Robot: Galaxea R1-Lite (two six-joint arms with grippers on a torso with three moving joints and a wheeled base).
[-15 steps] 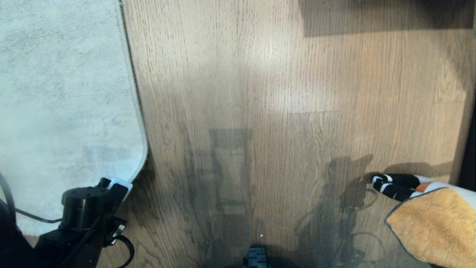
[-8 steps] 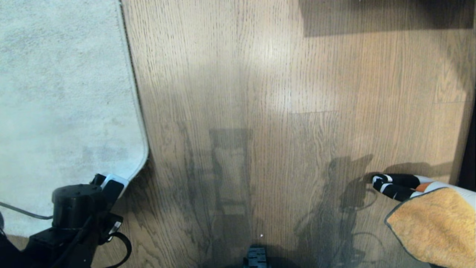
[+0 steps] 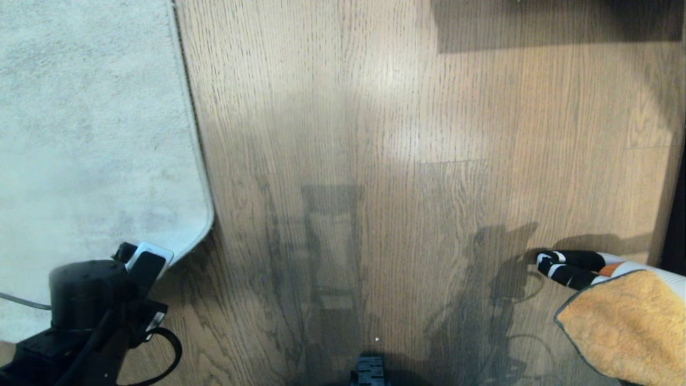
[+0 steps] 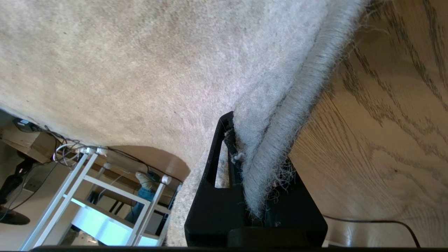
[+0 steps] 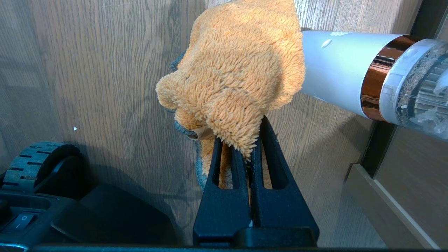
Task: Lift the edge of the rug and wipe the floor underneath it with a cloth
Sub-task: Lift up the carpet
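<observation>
Item one: my left end effector (image 4: pixel 257 164), black fingers clenched on the thin fringed edge of the pale grey-beige short-pile rug (image 4: pixel 276 140) near its rounded corner, low at the left of the head view (image 3: pixel 144 262); since a second ago it has moved leftward and slightly away from me, and the rug corner it grips shows little change. Item two: my right end effector (image 5: pixel 250 154), fingers pinched tight on the small mustard-orange fluffy microfibre cloth with dark grey trim (image 5: pixel 234 73), held at the lower right of the head view (image 3: pixel 627 327), unmoved. Item three: brown wood-grain plank floor (image 3: pixel 407 134), between the two. Item four: pale grey cylindrical appliance with a copper band (image 5: pixel 350 70), lying just beside the cloth.
</observation>
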